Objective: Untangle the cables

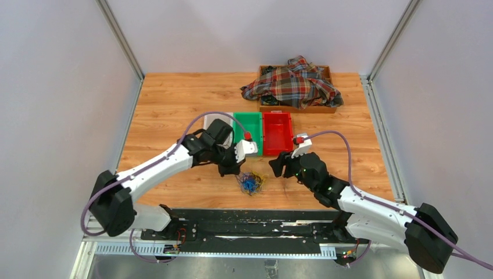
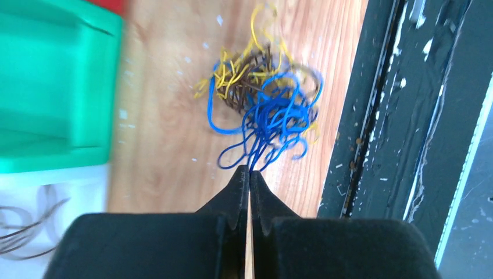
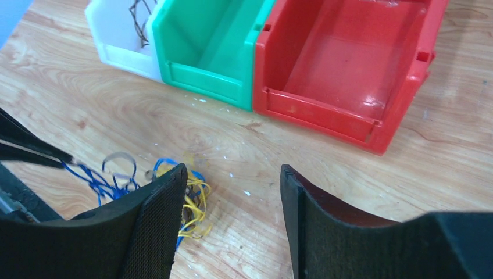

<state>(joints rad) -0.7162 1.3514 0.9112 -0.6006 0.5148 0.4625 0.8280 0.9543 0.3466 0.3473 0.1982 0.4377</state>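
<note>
**At the Left Fingertips: Blue Cable Pinched, Knot Not Yet Parted**

Directly ahead of the left gripper (image 2: pixel 250 174), the cables (image 2: pixel 264 99) lie in one knot on the table (image 2: pixel 168 145). We see its jaws pressed together on the blue cable (image 2: pixel 273 122), whose loops run straight into the tips. The yellow strands (image 2: pixel 232 70) and brown strands (image 2: pixel 247 87) sit on the far side of the blue loops, woven through them. We judge this end-on pinch is chosen so that one colour can be drawn out of the knot.

Opposite, the right gripper (image 3: pixel 232 174) stands wide apart and holds nothing. The knot lies just beside one of its fingers (image 3: pixel 157 221) and is partly hidden by it. We judge this places it to pin or take the rest of the bundle.

Beyond the right gripper stand a white bin (image 3: pixel 116 40), a green bin (image 3: pixel 209 52) and a red bin (image 3: pixel 343 64), touching side by side, probably one per colour.

We find no readable brand, label or writing.
</note>
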